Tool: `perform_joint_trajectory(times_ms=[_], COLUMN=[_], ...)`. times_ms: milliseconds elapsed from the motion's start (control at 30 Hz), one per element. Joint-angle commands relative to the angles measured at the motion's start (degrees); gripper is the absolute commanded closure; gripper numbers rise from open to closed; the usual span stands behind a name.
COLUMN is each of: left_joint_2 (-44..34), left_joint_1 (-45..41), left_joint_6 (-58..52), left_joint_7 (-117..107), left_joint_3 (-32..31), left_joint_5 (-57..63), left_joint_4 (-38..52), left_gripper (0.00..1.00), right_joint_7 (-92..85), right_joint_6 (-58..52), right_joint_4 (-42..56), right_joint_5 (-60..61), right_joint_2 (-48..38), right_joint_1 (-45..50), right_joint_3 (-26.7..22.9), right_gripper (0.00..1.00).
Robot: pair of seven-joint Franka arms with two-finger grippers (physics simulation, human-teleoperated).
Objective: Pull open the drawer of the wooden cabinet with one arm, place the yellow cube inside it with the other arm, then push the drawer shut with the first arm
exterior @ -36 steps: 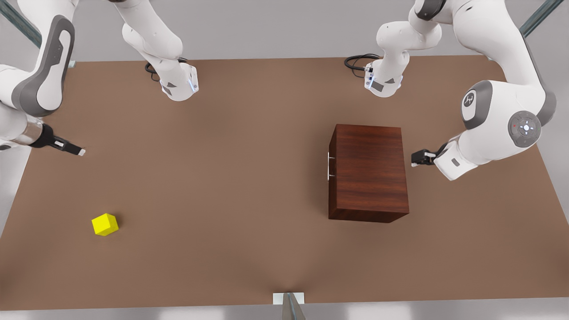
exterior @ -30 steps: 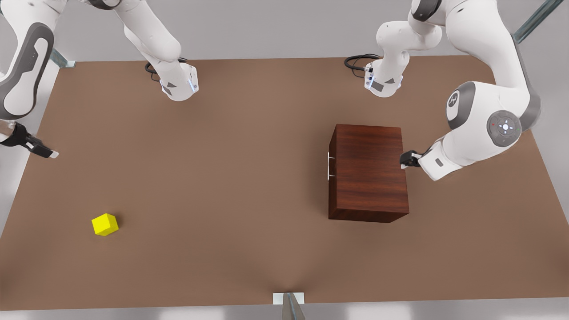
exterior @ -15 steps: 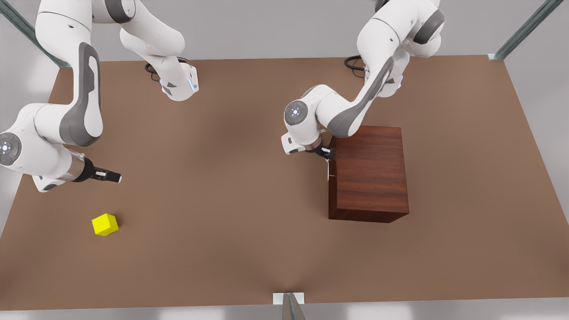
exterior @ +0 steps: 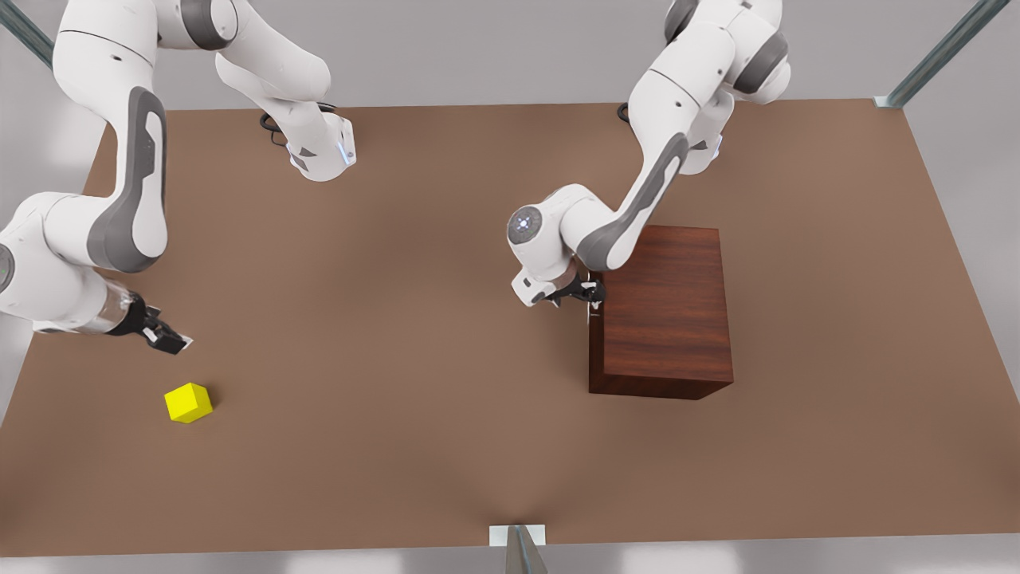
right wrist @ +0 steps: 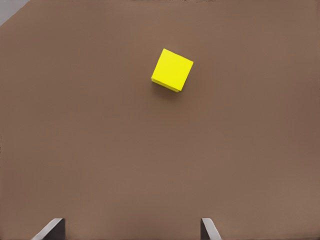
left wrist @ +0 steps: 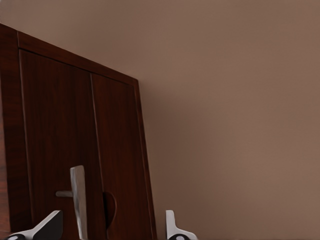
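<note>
On the brown table (exterior: pixel 446 335), the left gripper (exterior: pixel 588 293) sits spread wide around the handle (left wrist: pixel 78 200) of the cabinet's (exterior: pixel 661 311) closed drawer (left wrist: pixel 60 150), while the right gripper (exterior: pixel 171 341), also wide, hovers near the yellow cube (exterior: pixel 188 402) by the table's front-left corner.

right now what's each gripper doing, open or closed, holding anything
Left gripper: open, fingers either side of the drawer handle, not yet clamped.
Right gripper: open, empty, short of the yellow cube.

wooden cabinet (left wrist: pixel 60 150) cut by frame edge; handle (left wrist: pixel 77 200) bottom cropped
</note>
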Motion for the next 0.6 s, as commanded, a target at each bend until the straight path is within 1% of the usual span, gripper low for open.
perform_joint_trajectory(times_ms=[0, 233, 467, 567], left_joint_2=[0.3, 2.2, 2.2, 3.7], left_joint_1=[-0.4, -1.2, -2.7, -3.9], left_joint_6=[1.0, 1.1, 1.1, 1.2], left_joint_7=[-19.3, -19.6, -20.8, -22.2], left_joint_3=[-0.1, -0.1, -0.3, -0.3], left_joint_5=[2.2, 2.9, 1.4, 1.2], left_joint_4=[-0.2, -0.3, 2.2, 4.9], left_gripper=[0.0, 0.0, 0.0, 0.0], right_joint_7=[28.4, 28.5, 30.1, 30.3], right_joint_6=[1.8, 1.7, 1.7, 1.7], right_joint_4=[0.1, -0.1, 0.0, 0.0], right_joint_5=[0.1, -0.2, -0.7, -0.7], right_joint_2=[0.0, 0.2, 0.3, 0.3], right_joint_1=[0.0, 0.3, 0.8, 0.9], right_joint_3=[0.0, 0.1, 0.3, 0.3], right_gripper=[0.0, 0.0, 0.0, 0.0])
